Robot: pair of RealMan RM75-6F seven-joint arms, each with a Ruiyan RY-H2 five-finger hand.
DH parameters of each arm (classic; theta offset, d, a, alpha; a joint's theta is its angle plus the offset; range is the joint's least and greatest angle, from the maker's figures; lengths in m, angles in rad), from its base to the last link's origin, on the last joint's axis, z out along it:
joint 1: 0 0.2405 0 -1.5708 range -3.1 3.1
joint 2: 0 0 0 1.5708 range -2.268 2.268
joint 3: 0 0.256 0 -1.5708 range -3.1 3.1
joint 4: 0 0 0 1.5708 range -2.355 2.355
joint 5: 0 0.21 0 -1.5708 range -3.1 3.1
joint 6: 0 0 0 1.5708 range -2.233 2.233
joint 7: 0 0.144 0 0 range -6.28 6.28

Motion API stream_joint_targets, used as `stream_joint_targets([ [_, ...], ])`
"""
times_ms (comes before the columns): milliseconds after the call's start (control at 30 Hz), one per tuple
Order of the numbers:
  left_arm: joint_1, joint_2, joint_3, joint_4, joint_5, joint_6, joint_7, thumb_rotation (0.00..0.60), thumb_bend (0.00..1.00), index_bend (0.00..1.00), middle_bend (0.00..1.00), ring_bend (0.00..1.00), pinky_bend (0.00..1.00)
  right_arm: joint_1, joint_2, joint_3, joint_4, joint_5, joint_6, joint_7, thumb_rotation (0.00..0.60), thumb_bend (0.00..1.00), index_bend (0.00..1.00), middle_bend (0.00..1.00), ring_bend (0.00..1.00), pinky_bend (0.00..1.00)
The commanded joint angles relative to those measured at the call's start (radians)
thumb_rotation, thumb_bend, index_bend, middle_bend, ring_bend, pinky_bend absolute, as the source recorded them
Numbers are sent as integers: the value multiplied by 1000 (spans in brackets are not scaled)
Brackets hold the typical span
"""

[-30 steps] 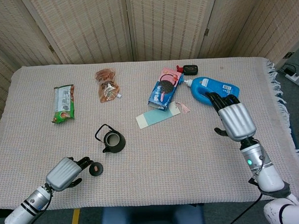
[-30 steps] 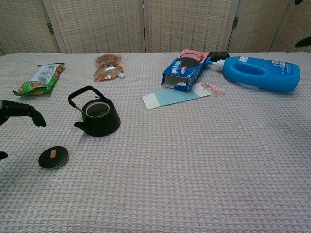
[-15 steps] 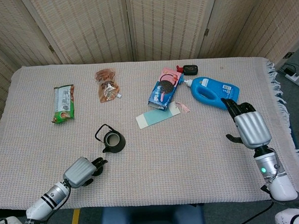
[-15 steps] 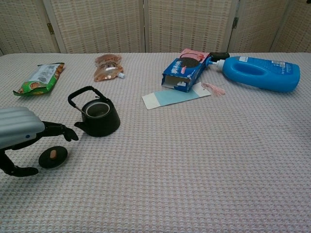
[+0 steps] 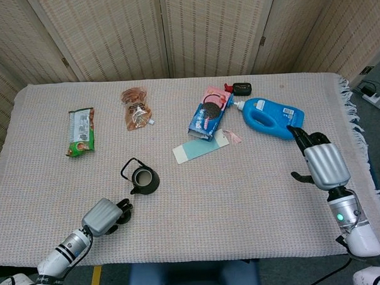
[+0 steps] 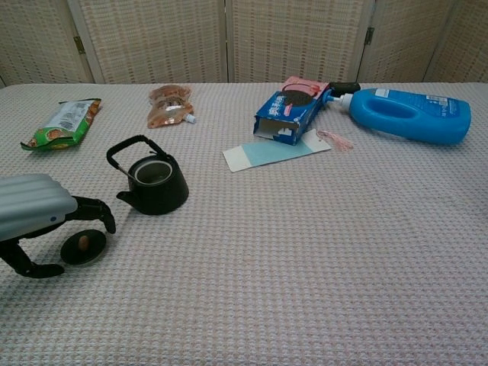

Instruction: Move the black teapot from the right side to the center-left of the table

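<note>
The black teapot [image 5: 142,178] [image 6: 155,185] stands upright and lidless at the centre-left of the table, handle raised. Its round black lid [image 6: 82,246] lies flat on the cloth in front of it and to its left. My left hand [image 5: 105,216] [image 6: 34,214] arches over the lid, with fingers [image 6: 93,209] curled down on its far side and the thumb on the cloth on its near side. I cannot tell whether they touch the lid. In the head view the hand hides part of the lid. My right hand [image 5: 324,162] hovers at the right edge, holding nothing, just below the blue bottle.
A blue detergent bottle [image 5: 269,116], a blue cookie box [image 5: 207,119], a light blue card [image 5: 198,147] and a pink packet lie at the back right. A brown pouch [image 5: 136,109] and a green snack bag [image 5: 80,131] lie at the back left.
My left hand has swung in over the lid and its fingers have lowered around it. My right hand has drawn back to the right edge. The teapot has not moved.
</note>
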Motion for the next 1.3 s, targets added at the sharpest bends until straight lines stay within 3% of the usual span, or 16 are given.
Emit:
stream_joint_targets([
  [33,1,-5,4,9,-4,6,8,600,256,256,227,748,684,-8,-1,8,4,-3,-5,7,600,124,48,182,311,224],
  [633,-5,-58,25,95,42,86,-83,600,317,400,367,795,684,-66,4,46,20,-8,-26,54,600,124,56,188,312,223],
  [867,-6,-10,28,46,61,129,-109,600,322,423,415,803,684,-81,2,56,23,-11,-35,63,600,124,56,188,312,224],
  [1133,-61,74,-38,-83,35,118,-126,600,322,422,424,809,684,-97,6,67,16,-29,-30,66,600,124,56,188,312,224],
  [1300,-114,75,-101,-116,-7,82,-126,600,323,422,424,811,692,-110,10,73,15,-33,-28,72,600,124,56,188,313,224],
])
